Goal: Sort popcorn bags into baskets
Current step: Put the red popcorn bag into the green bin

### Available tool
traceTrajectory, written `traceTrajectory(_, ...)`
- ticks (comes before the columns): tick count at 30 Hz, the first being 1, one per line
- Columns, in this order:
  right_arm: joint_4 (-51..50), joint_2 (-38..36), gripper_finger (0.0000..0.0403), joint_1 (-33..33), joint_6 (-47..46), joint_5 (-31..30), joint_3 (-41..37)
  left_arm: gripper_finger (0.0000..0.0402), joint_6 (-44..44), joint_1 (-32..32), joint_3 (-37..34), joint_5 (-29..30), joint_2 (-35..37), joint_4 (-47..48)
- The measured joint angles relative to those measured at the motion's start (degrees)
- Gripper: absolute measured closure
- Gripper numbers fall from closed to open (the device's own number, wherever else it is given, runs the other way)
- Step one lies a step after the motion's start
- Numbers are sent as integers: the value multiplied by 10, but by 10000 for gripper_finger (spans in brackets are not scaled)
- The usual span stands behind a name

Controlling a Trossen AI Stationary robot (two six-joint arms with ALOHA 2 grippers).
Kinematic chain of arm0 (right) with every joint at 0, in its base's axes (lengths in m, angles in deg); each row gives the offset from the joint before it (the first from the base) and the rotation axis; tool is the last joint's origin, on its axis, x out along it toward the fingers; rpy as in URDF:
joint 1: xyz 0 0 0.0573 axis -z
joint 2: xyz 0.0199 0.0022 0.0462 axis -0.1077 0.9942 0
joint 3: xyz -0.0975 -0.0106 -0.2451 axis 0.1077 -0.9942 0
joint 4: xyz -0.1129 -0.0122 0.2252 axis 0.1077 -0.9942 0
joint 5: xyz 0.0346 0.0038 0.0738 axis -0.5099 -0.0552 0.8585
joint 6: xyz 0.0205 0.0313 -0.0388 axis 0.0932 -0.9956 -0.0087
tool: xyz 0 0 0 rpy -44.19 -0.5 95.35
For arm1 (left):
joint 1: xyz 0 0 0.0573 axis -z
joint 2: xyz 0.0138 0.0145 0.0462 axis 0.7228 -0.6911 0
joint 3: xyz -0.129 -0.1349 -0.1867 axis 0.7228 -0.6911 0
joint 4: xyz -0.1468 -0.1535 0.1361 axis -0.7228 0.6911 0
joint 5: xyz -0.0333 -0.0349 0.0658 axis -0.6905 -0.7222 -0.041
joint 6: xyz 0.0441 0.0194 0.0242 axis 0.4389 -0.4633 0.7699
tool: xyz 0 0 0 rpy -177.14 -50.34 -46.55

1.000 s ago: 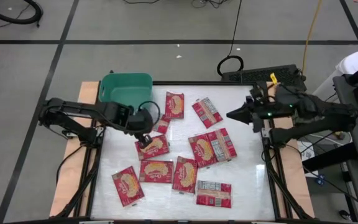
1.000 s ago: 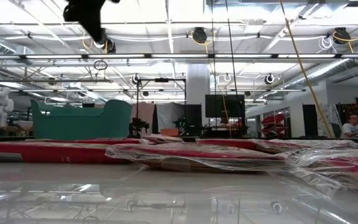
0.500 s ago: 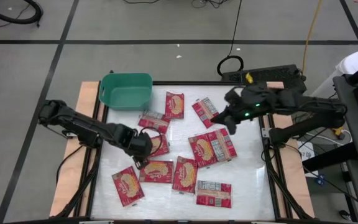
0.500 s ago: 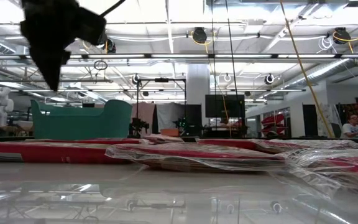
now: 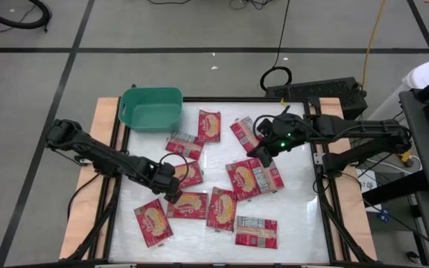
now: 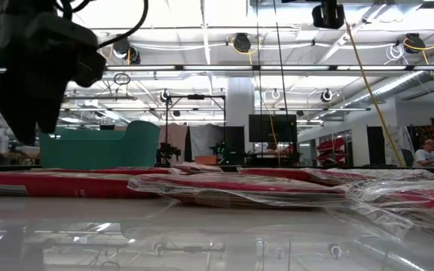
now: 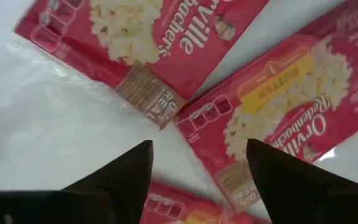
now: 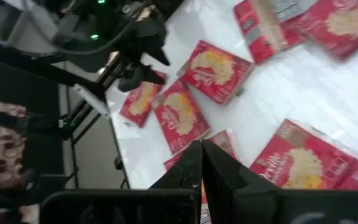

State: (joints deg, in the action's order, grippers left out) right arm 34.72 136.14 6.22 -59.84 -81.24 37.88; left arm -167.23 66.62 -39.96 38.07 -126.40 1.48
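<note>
High view: white desk strewn with red popcorn bags, about ten, across the middle and near edge. Teal basket at the far left corner, with no bag visible inside. Left gripper low over bags near the desk's middle-left, fingers apart, holding nothing. Right gripper over bags right of centre, fingers shut, empty.

Low view: flat bags lying across the desk, basket behind them at left, left gripper hanging dark above the left side.

Left wrist view: two dark fingers spread wide, bags just beyond them on the white surface.

Right wrist view: fingers pressed together, bags scattered below, left gripper farther off.
</note>
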Motion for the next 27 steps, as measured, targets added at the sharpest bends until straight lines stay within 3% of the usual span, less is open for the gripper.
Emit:
traceTrajectory(6, 0, 0, 403, 0, 7, 0, 0, 113, -55, -7, -33, 9, -9, -8)
traceTrajectory(12, 4, 0, 403, 0, 17, 0, 0, 127, -51, -13, -67, 27, -18, -48)
traceTrajectory(21, 8, 0, 403, 0, 22, -5, 0, 181, 17, -32, -109, 47, -19, -104)
traceTrajectory(27, 15, 0, 403, 0, 22, -32, 0, 253, 108, -43, -119, 69, -20, -119)
